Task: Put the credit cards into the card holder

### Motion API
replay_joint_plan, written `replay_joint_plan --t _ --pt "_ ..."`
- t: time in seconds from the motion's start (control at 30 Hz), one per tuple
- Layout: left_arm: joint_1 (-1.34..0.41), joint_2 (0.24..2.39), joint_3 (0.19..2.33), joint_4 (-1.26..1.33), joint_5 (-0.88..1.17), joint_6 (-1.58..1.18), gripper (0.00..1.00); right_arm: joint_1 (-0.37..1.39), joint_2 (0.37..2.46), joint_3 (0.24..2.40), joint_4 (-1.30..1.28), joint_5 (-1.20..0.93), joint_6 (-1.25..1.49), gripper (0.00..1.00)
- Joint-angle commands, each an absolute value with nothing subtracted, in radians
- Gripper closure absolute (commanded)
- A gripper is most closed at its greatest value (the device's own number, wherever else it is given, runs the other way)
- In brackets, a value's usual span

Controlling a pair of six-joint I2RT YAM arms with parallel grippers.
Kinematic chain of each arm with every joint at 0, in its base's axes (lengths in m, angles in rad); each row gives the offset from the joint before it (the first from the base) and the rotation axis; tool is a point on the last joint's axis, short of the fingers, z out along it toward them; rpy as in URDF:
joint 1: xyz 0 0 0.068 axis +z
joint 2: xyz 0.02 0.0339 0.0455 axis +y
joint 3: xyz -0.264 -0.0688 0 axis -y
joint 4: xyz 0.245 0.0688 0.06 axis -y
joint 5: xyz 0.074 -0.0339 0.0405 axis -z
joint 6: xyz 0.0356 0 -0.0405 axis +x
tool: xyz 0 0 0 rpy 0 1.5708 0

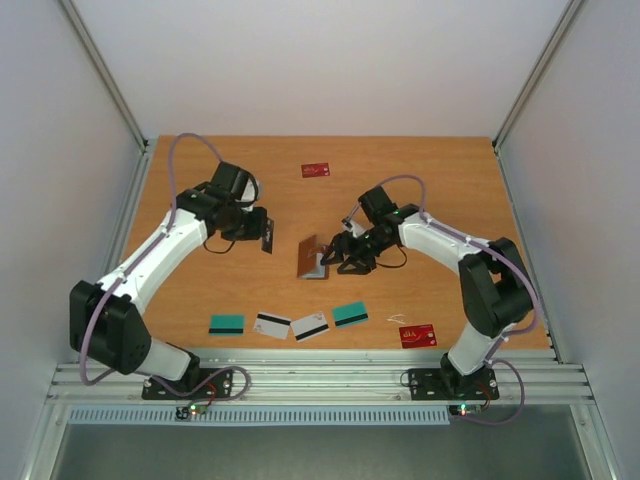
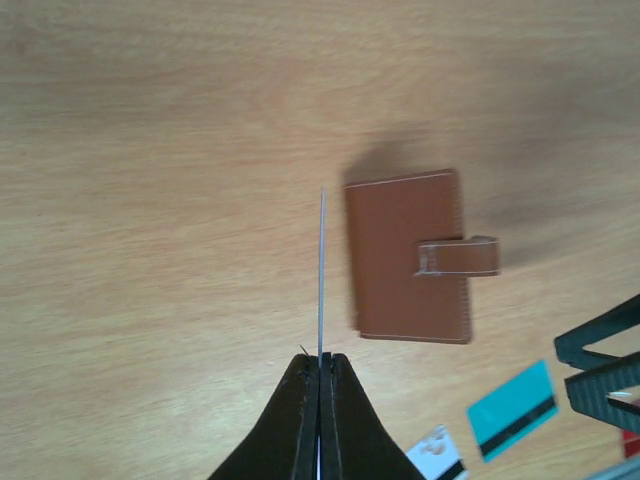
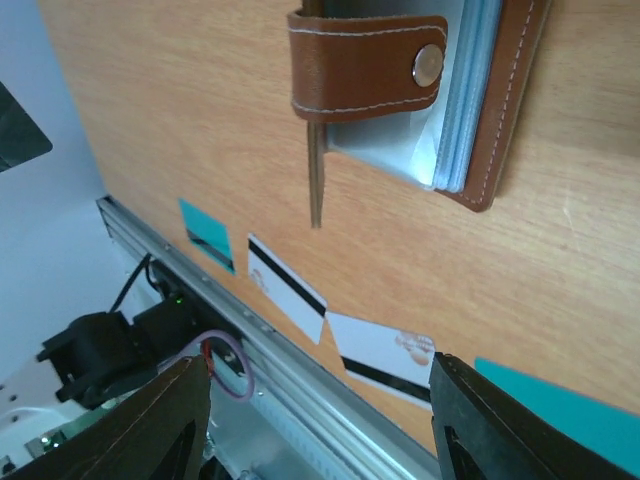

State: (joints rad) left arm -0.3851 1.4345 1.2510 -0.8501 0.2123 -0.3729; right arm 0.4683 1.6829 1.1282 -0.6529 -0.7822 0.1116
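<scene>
Near edge, left to right: left teal card (image 1: 226,324), left white card (image 1: 271,325), right white card (image 1: 311,327), right teal card (image 1: 350,315), near red card (image 1: 417,335). All lie flat on the table (image 1: 200,290), none of them loaded. Mid-table: card holder (image 1: 312,260), brown, partly open, with its grey-blue lining (image 3: 470,90) and snap strap (image 3: 365,65) facing the right arm. Right gripper (image 3: 320,365): fingers spread wide with nothing between them; the holder sits just beyond the fingertips, outside their gap. Left gripper (image 2: 320,360): fingers pressed together on the black card (image 1: 267,232), which is held on edge just left of the holder and apart from it. Far: far red card (image 1: 315,170), alone, well apart from the rest. Step in hand, as judged: bringing the first card, the black one, to the holder. Next move calls for lining the card's edge up with a sleeve mouth and sliding it in, probably with the right gripper steadying the holder so it neither skids nor folds shut.
</scene>
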Motion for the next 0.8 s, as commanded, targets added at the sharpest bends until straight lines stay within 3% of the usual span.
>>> replay_joint_plan --t 0.0,0.77 --pt "-0.379 1.499 1.226 -0.855 0.149 -0.312 1.0 0.51 1.74 1.17 -0.568 -0.739 0.148 0.38" --pt "-0.441 1.876 1.345 -0.768 0.398 -0.34 1.0 0.533 1.95 1.361 -0.531 -0.745 0.188 0.42"
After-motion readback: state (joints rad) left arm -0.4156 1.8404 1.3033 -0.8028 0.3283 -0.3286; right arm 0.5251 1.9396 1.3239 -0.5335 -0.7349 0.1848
